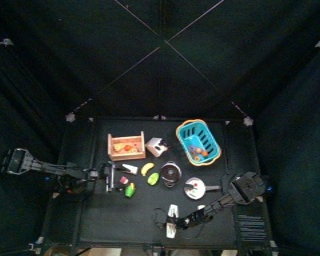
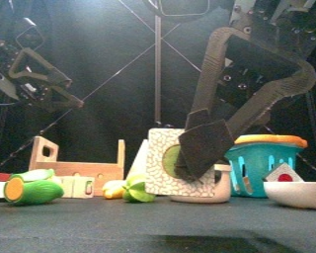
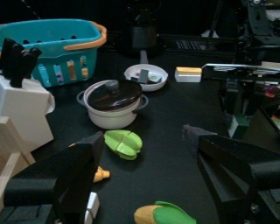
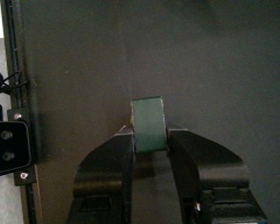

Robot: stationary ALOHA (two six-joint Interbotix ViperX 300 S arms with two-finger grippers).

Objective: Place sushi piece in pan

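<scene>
The sushi piece [image 4: 149, 121], a flat white block with a dark edge, is clamped edge-on in my right gripper [image 4: 149, 131]. In the top view that gripper [image 1: 174, 213] is near the table's front edge, in front of the pan [image 1: 192, 186]. The pan is small and round with a pale inside. In the front view the sushi piece [image 2: 158, 156] looms large beside the right gripper [image 2: 197, 163], and the pan [image 2: 299, 194] is at the right. My left gripper [image 3: 154, 175] is open and empty at the table's left [image 1: 103, 180]. Its view shows the pan [image 3: 146, 76].
A blue basket [image 1: 199, 140] stands at the back right and a wooden crate [image 1: 127, 147] at the back left. A lidded pot [image 3: 113, 98], a green-yellow piece [image 3: 122, 143] and a corn piece [image 2: 29, 188] lie between the arms. The table's edge [image 4: 17, 131] is near the right gripper.
</scene>
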